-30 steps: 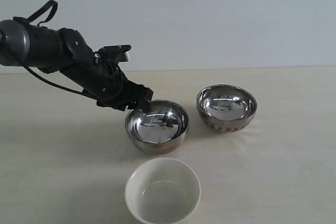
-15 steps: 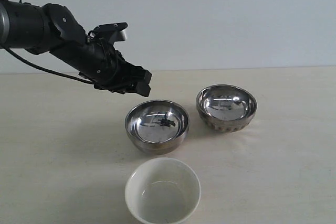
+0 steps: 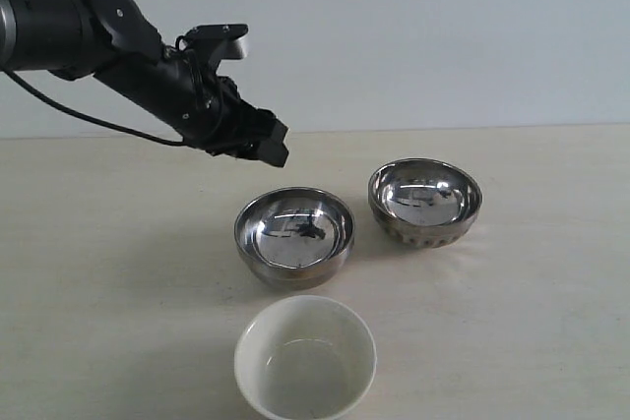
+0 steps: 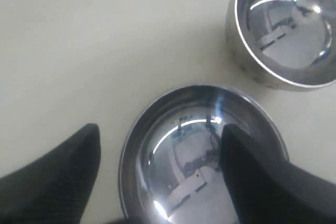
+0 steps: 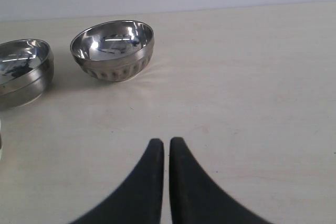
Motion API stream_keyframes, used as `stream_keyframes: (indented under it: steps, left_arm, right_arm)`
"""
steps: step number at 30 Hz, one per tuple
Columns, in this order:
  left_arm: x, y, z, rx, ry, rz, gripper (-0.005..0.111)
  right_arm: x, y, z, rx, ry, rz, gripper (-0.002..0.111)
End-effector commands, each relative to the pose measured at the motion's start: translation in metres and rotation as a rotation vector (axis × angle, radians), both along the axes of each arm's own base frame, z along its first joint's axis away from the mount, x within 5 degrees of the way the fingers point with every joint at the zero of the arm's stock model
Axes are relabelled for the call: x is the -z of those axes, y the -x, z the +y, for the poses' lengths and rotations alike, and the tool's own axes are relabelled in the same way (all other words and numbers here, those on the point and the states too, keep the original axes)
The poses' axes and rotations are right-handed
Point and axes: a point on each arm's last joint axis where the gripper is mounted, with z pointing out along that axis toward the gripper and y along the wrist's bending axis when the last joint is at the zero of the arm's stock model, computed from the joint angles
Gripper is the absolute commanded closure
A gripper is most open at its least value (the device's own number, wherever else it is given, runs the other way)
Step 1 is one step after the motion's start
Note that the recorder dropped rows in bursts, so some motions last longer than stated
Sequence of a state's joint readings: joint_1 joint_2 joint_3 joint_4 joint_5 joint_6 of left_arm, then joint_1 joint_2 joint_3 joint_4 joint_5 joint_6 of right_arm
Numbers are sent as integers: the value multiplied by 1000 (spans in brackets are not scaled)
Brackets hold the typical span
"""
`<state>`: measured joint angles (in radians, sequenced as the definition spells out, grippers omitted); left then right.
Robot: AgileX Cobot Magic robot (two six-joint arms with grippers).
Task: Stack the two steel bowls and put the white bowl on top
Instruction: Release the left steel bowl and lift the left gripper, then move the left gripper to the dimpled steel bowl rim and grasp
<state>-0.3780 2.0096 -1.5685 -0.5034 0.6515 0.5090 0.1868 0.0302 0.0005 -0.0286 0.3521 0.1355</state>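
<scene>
Pale cream surface (image 3: 118, 341) runs back to a plain light wall (image 3: 443, 36), and on it you have three bowls, all upright, empty and apart from one another. The smooth steel bowl (image 3: 293, 236) sits in the middle. The ribbed steel bowl (image 3: 424, 203) stands just beside it on the right and a little further back, and the white bowl (image 3: 305, 357) lies nearest the exterior camera, in front of the smooth one. Your left claw (image 3: 268, 143) hangs in the air above and behind the left rim of the smooth steel bowl, clear of it and holding nothing. From the left wrist you look down into that bowl (image 4: 202, 156) with the claw (image 4: 160, 132) spread wide. One of the fingers (image 4: 58, 177) shows outside the rim and the other over the bowl's inside, while the ribbed bowl (image 4: 286, 30) sits beyond. Your right claw (image 5: 166, 142) is pressed almost together with only a thin slit between its tips. It is empty and high over bare surface, well apart from the ribbed bowl (image 5: 113, 50) and the smooth one (image 5: 23, 69).
</scene>
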Motion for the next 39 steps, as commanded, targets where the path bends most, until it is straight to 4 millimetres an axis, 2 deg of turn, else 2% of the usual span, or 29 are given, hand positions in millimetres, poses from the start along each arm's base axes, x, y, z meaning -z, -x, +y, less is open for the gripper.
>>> stream_keyframes:
  steps: [1, 5, 9, 25, 33, 39]
  left_arm:
    - [-24, -4, -9, 9, 38, -59, 45]
    - [-24, -9, -18, 27, 42, -61, 45]
    - [-13, -14, -31, 49, 38, -48, 45]
    - [22, -22, -103, 178, 25, -64, 45]
    - [46, -31, -109, 164, -49, -44, 45]
    - [55, -33, -112, 170, -60, -51, 45]
  right_arm:
    - [-1, -1, -1, 6, 9, -10, 108]
    - [-1, -1, -1, 6, 9, -10, 108]
    - [-1, -1, -1, 6, 9, -10, 108]
    - [-1, -1, -1, 6, 9, -10, 108]
    - [-1, -1, -1, 6, 9, -10, 108]
    - [-1, -1, -1, 6, 9, -10, 108]
